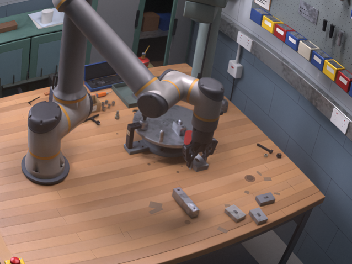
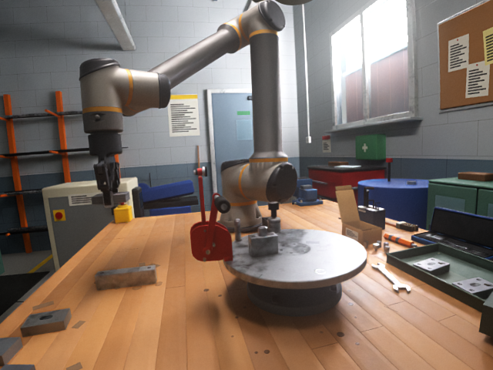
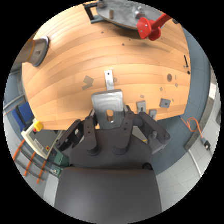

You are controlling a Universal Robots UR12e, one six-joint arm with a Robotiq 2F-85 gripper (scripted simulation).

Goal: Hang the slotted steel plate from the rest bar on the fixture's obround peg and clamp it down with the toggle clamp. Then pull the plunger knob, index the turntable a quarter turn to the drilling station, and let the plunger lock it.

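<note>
The slotted steel plate (image 1: 199, 163) (image 2: 118, 197) (image 3: 108, 108) hangs in the air well above the rest bar (image 1: 185, 202) (image 2: 125, 276) (image 3: 109, 79), which lies bare on the bench. The plate is held flat in my closed gripper (image 1: 197, 155) (image 2: 106, 187) (image 3: 110, 119), beside the turntable's near edge. The round grey turntable (image 1: 165, 129) (image 2: 296, 255) carries a fixture block with its peg (image 2: 262, 241) and a red toggle clamp (image 2: 210, 235) (image 3: 149, 26) whose handle stands upright. The plunger bracket (image 1: 131, 136) sits at the turntable's left side.
The robot's base (image 1: 45, 148) stands on the left of the bench. Three loose slotted plates (image 1: 250, 207) lie near the bench's front right corner. A bolt and nuts (image 1: 267, 150) lie to the right, and a green tray (image 2: 442, 271) and tools lie behind the turntable.
</note>
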